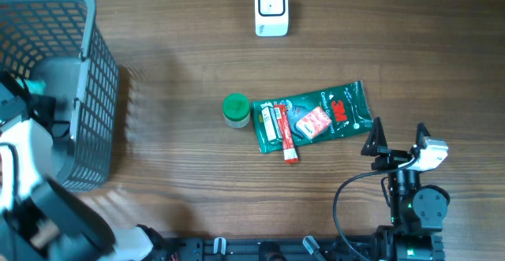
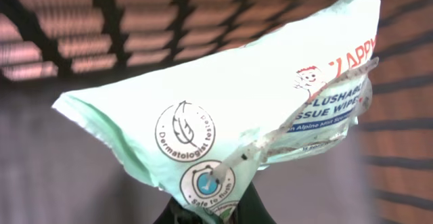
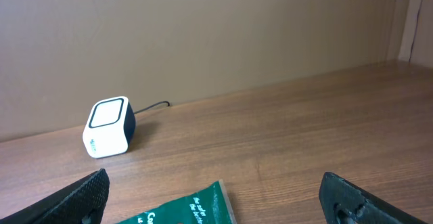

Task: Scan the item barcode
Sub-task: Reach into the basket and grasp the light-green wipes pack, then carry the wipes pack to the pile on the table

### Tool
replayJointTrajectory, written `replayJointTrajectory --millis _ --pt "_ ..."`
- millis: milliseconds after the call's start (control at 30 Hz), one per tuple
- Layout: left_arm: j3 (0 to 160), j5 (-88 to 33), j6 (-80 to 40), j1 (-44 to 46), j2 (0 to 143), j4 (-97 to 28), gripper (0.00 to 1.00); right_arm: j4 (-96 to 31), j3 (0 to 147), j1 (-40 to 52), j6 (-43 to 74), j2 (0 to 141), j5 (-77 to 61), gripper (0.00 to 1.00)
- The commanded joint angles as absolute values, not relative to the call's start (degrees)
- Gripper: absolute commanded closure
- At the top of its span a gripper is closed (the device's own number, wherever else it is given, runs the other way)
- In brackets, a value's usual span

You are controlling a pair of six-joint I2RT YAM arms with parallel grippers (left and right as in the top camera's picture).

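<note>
Left gripper [image 2: 211,209] of mine is clamped shut on a pack of flushable tissue wipes [image 2: 223,109], pinching it at its lower edge, so that only the dark tips of my fingers show beneath the wrapper. The pack is pale green and crumpled, and it stands up in front of my left wrist camera, tilted, with its right end higher. Two round seals are printed near my grip, and blue lettering with a small cartoon figure sits toward the upper right. A strip of clear film hangs loose across its front. Behind the pack runs the dark grid wall of the basket [image 2: 101,21]. From overhead, my left arm reaches down into that grey mesh basket at the left edge of the wooden table [image 1: 173,182], so the pack is held inside it.

My right gripper [image 1: 398,135] rests near the front right of the table with its fingers spread wide and nothing between them. Just beyond it lies a green 3M pouch [image 1: 323,113], with a slim red-and-white box [image 1: 287,139] on its left end. A small green-lidded jar [image 1: 237,109] stands just beside the pouch on the left. The white barcode scanner [image 1: 271,9] sits at the far edge of the table, well apart from the basket, its cable trailing off behind it.
</note>
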State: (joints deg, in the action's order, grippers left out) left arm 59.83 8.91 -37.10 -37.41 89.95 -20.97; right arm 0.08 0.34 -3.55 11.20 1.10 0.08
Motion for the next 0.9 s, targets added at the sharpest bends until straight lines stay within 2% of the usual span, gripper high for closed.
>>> replayJointTrajectory --millis 0,133,267,333,367,400,467,567,700,767,867 --pt "60.4 6.2 -36.4 -34.6 73.9 -20.7 0.96 0.4 0.4 -3.7 10.5 0.8 0.4 0.00" --pt "60.4 2.7 -36.4 -31.2 59.8 -24.1 0.96 0.4 0.4 -3.6 10.5 0.8 0.5 0.00" --pt "60.4 -15.4 -36.1 -24.6 47.9 -28.1 0.96 0.4 0.4 -3.6 10.5 0.8 0.5 0.00" --pt "60.4 -25.4 -32.0 -19.1 45.2 -29.1 0.96 0.4 0.4 -3.6 10.5 0.8 0.5 0.00" --pt "60.3 -30.6 -27.8 -13.6 44.9 -30.3 0.96 0.4 0.4 -3.6 10.5 0.8 0.4 0.00" --pt "60.3 -31.6 -25.5 -10.0 45.2 -31.6 0.96 0.4 0.4 -3.7 10.5 0.8 0.5 0.00" --pt "60.2 -31.0 -20.3 0.2 47.5 -35.1 0.96 0.4 0.4 -3.6 10.5 0.8 0.4 0.00" --pt "59.9 -27.1 -19.4 12.4 52.9 -36.3 0.96 0.4 0.4 -3.6 10.5 0.8 0.4 0.00" --pt "59.9 -12.4 -22.6 30.3 67.5 -32.3 0.96 0.4 0.4 -3.6 10.5 0.8 0.4 0.00" --pt "59.9 -7.3 -27.6 35.2 75.0 -27.0 0.96 0.4 0.4 -3.6 10.5 0.8 0.5 0.00" --pt "59.9 -7.4 -27.7 39.3 85.3 -16.2 0.96 0.4 0.4 -3.6 10.5 0.8 0.5 0.00"
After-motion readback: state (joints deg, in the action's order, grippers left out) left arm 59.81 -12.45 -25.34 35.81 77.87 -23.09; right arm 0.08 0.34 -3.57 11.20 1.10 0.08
